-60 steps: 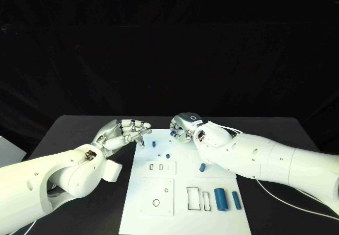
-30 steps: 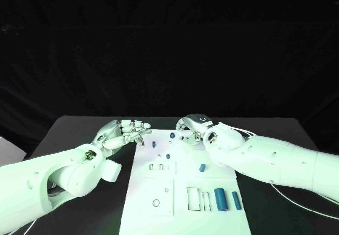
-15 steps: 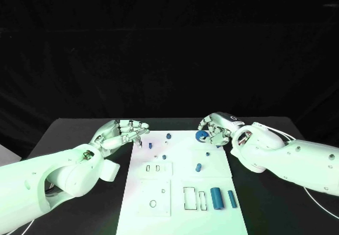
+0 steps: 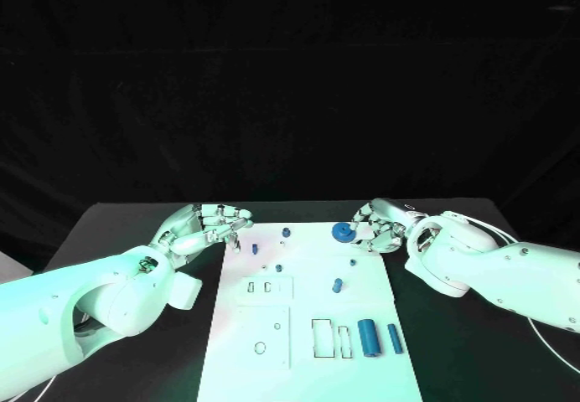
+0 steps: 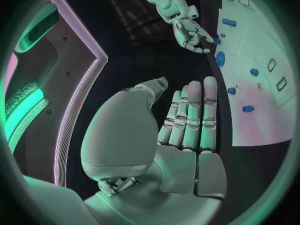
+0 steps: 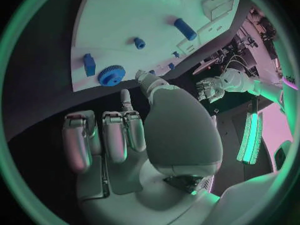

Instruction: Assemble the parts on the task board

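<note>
The white board (image 4: 308, 335) lies lengthwise on the black surface (image 4: 121, 226), its long axis running away from the robot. Its near half carries rectangular and round cut-outs outlined in black. Two blue cylinders (image 4: 370, 338) lie side by side near the board's near right corner, long axes parallel to the board's length. A shorter blue peg (image 4: 335, 286) lies further up the middle, pointing the same way. Smaller blue pieces dot the far half; whether they stand in holes or lie loose is hard to make out.

A blue toothed wheel (image 4: 344, 232) lies flat at the far right edge of the board, just beside the right hand (image 4: 385, 228). The right wrist view shows the wheel (image 6: 111, 76) apart from the fingertips, so that hand holds nothing, its fingers curled closed.

The left hand (image 4: 205, 226) hovers at the board's far left edge, fingers straight and pressed together side by side in its wrist view (image 5: 187, 120), holding nothing.
</note>
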Controlling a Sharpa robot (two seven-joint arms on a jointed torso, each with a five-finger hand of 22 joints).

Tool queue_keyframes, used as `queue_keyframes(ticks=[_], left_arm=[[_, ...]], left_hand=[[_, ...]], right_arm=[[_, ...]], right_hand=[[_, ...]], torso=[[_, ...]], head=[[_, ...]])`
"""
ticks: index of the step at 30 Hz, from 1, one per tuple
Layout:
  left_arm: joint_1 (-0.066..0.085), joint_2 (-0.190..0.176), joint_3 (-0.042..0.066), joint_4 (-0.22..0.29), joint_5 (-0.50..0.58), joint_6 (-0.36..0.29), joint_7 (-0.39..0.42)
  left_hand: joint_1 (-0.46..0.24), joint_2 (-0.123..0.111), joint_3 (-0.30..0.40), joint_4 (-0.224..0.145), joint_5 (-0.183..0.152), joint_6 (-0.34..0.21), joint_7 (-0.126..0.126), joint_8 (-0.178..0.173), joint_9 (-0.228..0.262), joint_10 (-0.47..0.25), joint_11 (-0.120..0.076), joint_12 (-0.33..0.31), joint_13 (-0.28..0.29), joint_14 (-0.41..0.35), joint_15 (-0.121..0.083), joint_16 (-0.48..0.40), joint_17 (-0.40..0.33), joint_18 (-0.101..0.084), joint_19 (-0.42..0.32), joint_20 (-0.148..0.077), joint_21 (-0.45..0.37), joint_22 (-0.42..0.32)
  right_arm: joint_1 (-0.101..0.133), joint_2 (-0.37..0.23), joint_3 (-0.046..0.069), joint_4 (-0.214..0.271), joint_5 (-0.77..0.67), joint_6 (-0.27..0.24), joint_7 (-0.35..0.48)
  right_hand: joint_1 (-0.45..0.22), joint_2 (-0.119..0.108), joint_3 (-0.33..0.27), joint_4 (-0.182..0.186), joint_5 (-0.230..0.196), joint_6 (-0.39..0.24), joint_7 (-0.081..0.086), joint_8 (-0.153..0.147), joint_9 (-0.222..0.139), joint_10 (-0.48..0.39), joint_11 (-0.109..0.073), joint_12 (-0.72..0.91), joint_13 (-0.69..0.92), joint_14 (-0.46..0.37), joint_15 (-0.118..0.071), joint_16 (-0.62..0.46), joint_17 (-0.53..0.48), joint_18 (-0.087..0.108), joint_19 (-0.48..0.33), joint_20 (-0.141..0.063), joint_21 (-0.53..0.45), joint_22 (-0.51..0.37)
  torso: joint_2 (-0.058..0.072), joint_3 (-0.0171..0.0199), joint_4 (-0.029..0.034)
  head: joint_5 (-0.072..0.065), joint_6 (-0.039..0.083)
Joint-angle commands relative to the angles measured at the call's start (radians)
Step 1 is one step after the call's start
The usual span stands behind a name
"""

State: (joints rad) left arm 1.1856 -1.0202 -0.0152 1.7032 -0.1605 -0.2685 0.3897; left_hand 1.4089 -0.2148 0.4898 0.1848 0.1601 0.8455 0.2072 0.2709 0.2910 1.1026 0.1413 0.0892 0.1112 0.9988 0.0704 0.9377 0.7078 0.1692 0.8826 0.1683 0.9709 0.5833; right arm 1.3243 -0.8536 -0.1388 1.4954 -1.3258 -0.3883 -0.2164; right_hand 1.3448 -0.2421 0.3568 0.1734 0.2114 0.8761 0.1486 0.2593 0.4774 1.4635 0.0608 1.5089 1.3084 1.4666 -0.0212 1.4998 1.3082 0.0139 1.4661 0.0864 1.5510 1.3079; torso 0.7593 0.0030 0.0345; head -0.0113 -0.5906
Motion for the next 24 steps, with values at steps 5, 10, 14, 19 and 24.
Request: queue_keyframes(ticks=[5,10,14,19,24], left_arm=[[0.001,0.001,0.001,0.000,0.004,0.019,0.006],[0.001,0.002,0.001,-0.002,0.004,0.020,0.006],[0.001,0.003,0.001,-0.004,0.004,0.021,0.006],[0.001,0.005,0.001,-0.005,0.004,0.022,0.006],[0.001,0.007,0.001,-0.005,0.004,0.024,0.006]], left_hand=[[-0.001,0.000,0.005,-0.002,-0.004,-0.007,-0.003,0.000,0.001,-0.006,0.000,-0.006,0.001,-0.002,0.002,0.006,-0.001,0.014,-0.008,0.001,0.002,0.002],[0.000,0.000,0.006,-0.003,-0.005,-0.007,-0.004,0.000,0.002,-0.006,0.000,-0.006,0.001,-0.002,0.002,0.007,-0.002,0.014,-0.009,0.002,0.005,0.004],[0.000,0.000,0.006,-0.003,-0.005,-0.007,-0.004,0.000,0.002,-0.006,0.000,-0.006,0.001,-0.002,0.002,0.007,-0.002,0.014,-0.009,0.002,0.005,0.004],[0.000,0.000,0.006,-0.003,-0.005,-0.007,-0.004,0.000,0.002,-0.006,0.000,-0.006,0.001,-0.002,0.002,0.007,-0.002,0.014,-0.009,0.002,0.005,0.004],[0.000,0.000,0.006,-0.003,-0.005,-0.007,-0.004,0.000,0.002,-0.006,0.000,-0.006,0.001,-0.002,0.002,0.007,-0.002,0.014,-0.009,0.002,0.005,0.004]], right_arm=[[-0.001,-0.005,0.000,-0.013,-0.044,0.011,-0.044],[-0.001,0.004,0.000,-0.021,-0.052,-0.028,-0.036],[0.000,0.023,0.000,-0.044,-0.051,-0.041,-0.032],[0.000,0.063,0.000,-0.097,-0.038,-0.028,-0.028],[-0.002,0.099,0.000,-0.145,-0.025,-0.017,-0.025]], right_hand=[[0.009,0.004,-0.007,-0.003,-0.009,-0.008,-0.001,0.006,0.001,0.052,0.003,0.003,0.194,0.071,0.010,0.009,0.086,-0.011,0.100,0.007,0.012,0.254],[0.012,0.002,-0.011,-0.002,-0.016,-0.011,0.000,0.005,0.000,0.051,0.004,0.004,0.194,0.072,0.011,0.011,0.090,-0.012,0.101,0.008,0.015,0.257],[0.013,0.003,-0.015,-0.001,-0.020,-0.017,0.002,0.003,-0.001,0.053,0.005,0.005,0.196,0.073,0.012,0.013,0.095,-0.013,0.104,0.009,0.018,0.261],[0.012,0.004,-0.019,0.003,-0.023,-0.023,0.003,0.000,-0.003,0.054,0.007,0.006,0.198,0.073,0.014,0.015,0.098,-0.014,0.105,0.010,0.020,0.263],[0.010,0.007,-0.024,0.008,-0.024,-0.029,0.005,-0.003,-0.005,0.053,0.009,0.007,0.199,0.075,0.015,0.019,0.109,-0.014,0.105,0.011,0.020,0.263]], torso=[[0.000,-0.0015,0.0005],[0.001,-0.0001,-0.0001],[0.000,-0.0005,0.0020],[0.001,-0.0013,0.0019],[0.003,-0.0008,0.0046]], head=[[-0.002,0.001],[0.000,0.002],[-0.001,0.002],[-0.001,0.002],[0.001,0.001]])
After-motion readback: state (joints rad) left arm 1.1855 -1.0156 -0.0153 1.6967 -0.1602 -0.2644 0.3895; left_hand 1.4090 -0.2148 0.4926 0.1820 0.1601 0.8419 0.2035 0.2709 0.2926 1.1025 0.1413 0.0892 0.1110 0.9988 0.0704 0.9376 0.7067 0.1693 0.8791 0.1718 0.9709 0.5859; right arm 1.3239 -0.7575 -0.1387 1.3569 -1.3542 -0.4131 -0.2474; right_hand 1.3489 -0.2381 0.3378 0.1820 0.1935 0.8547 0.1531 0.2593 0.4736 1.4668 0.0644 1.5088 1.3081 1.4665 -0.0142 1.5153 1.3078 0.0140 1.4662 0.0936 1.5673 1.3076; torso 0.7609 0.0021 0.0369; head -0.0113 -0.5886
